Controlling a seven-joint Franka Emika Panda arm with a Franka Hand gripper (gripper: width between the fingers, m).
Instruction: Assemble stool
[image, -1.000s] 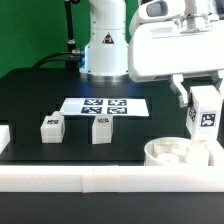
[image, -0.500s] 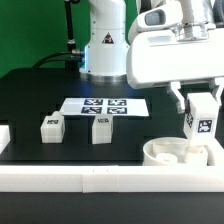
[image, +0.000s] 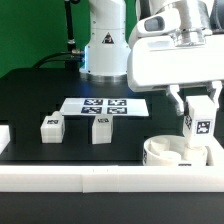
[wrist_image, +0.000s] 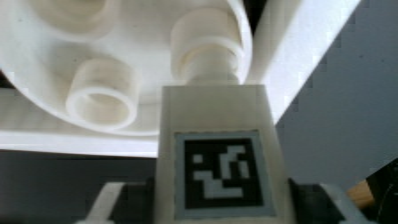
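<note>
**Leg held over seat, lower right**

Exterior view: The gripper (image: 198, 100) stands at the right of the frame, jaws partly closed and clamped on an upright leg (image: 203, 122), tag facing the camera. The leg's lower end sits at the seat (image: 170, 154), which lies on the black table (image: 40, 90) in the lower right corner against the front rail (image: 70, 178). Contact between leg and seat cannot be confirmed. A second leg (image: 51, 128) and a third leg (image: 101, 129) lie apart at lower left of centre. The marker board (image: 104, 105) lies flat just behind them.

Wrist view: The leg (wrist_image: 222, 130) fills the middle, its tag (wrist_image: 222, 168) plain. Its narrow peg (wrist_image: 210, 62) points into the seat (wrist_image: 71, 60), beside a round socket (wrist_image: 98, 100). The fingers (wrist_image: 121, 203) flank the leg.
</note>
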